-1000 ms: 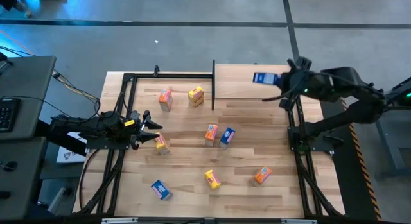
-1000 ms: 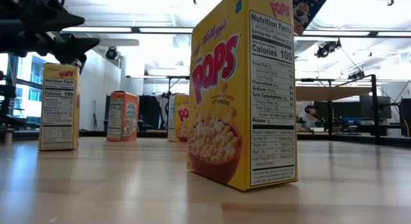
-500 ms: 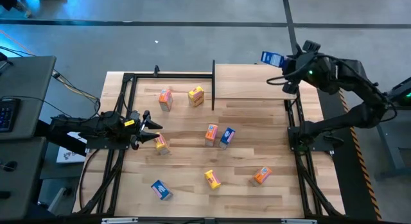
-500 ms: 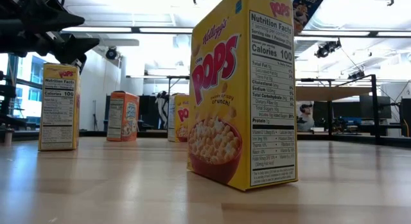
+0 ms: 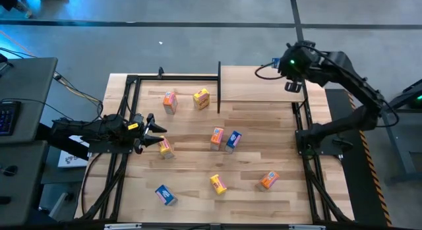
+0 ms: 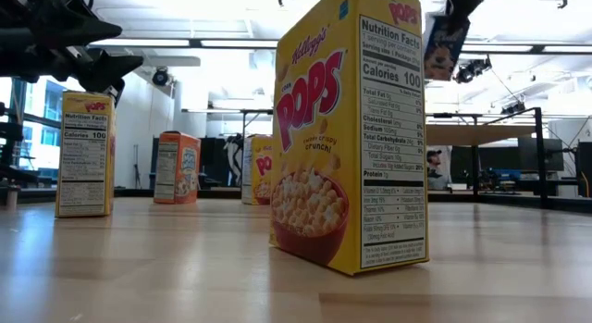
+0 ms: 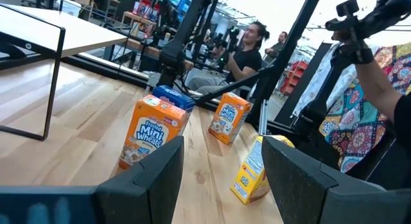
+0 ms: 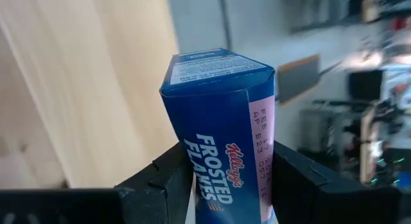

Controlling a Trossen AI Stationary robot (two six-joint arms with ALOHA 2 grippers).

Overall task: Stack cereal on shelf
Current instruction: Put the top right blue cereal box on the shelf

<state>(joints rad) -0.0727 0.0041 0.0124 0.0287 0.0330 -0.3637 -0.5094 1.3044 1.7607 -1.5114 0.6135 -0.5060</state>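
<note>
Tabletop holds three orange, three yellow, two blue boxes

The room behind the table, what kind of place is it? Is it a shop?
Probably not a shop: it looks like a robot lab or workshop. Two dark robot arms work at a wooden table strewn with little cereal boxes, and a seated person waits among more metal stands behind.
</note>
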